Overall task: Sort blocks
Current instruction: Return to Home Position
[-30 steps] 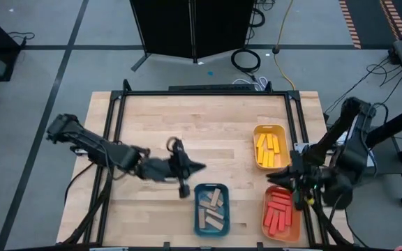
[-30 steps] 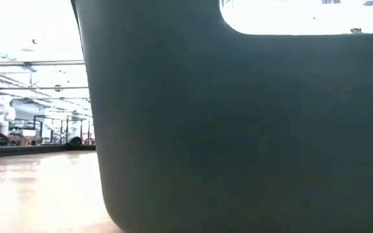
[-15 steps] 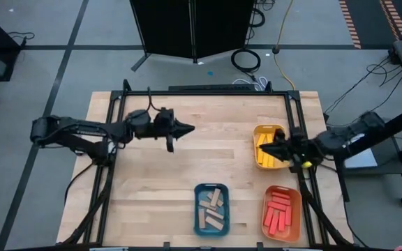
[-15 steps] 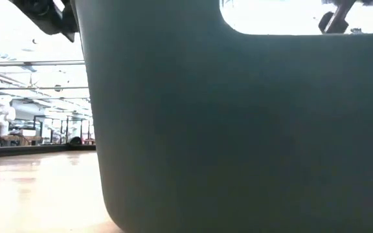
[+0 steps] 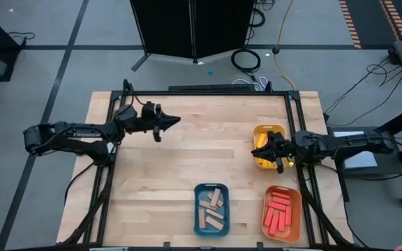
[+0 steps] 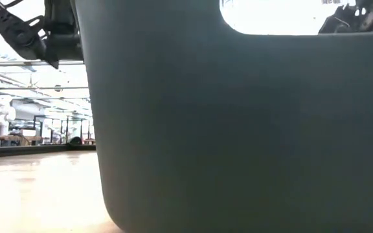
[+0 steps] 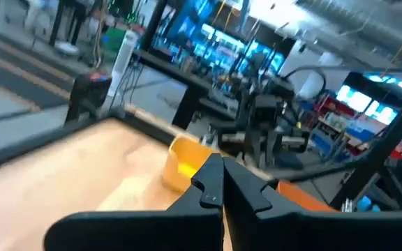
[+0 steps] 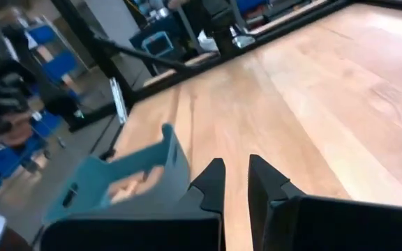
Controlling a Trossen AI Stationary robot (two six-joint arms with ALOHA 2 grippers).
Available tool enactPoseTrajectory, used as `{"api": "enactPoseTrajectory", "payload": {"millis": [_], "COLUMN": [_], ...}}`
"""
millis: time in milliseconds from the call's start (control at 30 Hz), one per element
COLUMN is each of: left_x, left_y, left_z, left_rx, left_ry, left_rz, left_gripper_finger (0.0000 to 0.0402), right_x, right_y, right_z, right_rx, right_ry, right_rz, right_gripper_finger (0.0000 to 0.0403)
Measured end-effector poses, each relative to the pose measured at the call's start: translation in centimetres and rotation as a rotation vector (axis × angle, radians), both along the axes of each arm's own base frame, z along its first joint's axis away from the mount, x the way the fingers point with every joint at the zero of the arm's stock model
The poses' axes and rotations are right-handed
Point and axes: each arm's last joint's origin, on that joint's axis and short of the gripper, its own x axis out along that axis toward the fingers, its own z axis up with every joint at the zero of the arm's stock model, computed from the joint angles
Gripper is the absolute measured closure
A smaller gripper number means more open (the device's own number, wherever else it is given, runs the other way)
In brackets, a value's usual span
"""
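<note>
Over the far left part of the table [image 5: 208, 153], the left gripper [image 5: 173, 120] hangs above bare wood with its fingers closed tip to tip and nothing between them, as the left wrist view confirms [image 7: 218, 174]. All the blocks lie well apart from it, toward the near and right edges. At the right side, the right gripper [image 5: 255, 148] is poised over the yellow tray [image 5: 283, 131], directly above the yellow blocks [image 5: 264, 141] lying in it. The right wrist view shows only a narrow gap between its fingers [image 8: 234, 174], and it holds nothing. Nearer the front edge and just beside the yellow tray stands the orange tray [image 5: 297, 209], filled with a row of red blocks [image 5: 279, 213]. To its left, at the middle of the front edge, the blue tray [image 5: 196, 209] holds the tan blocks [image 5: 211, 209] in a loose pile. No block lies loose on the table surface. A dark bluish wall [image 6: 238, 129] fills most of the low view, hiding the table behind it.
</note>
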Motion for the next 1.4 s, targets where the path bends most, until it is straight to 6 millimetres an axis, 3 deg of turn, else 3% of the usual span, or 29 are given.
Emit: {"api": "enactPoseTrajectory", "payload": {"millis": [233, 700, 967, 1233, 1400], "left_x": [-1.1, -5.6, -6.9, -8.3, -9.5], "left_y": [-0.6, -1.8, -1.2, -2.3, -3.7], "left_z": [-2.5, -6.6, -5.3, -5.2, -5.4], "left_rx": [-0.039, -0.1, -0.162, -0.192, -0.119], "left_ry": [0.04, -0.086, -0.161, -0.086, -0.029], "left_rz": [-0.006, 0.106, -0.016, 0.205, 0.362], "left_gripper_finger": [0.0402, 0.0402, 0.0402, 0.0402, 0.0402], "right_x": [-0.1, -1.0, -2.1, -2.4, -2.3], "right_y": [0.0, -0.5, -1.2, -1.2, -1.2], "right_z": [-1.5, -2.5, -2.2, -1.9, -2.6], "right_rx": [-0.117, -0.182, -0.208, -0.241, -0.222], "right_ry": [0.026, 0.121, 0.08, 0.04, 0.052], "right_rz": [0.041, 0.02, -0.019, -0.021, -0.032], "right_gripper_finger": [0.0403, 0.0403, 0.0403, 0.0403, 0.0403]}}
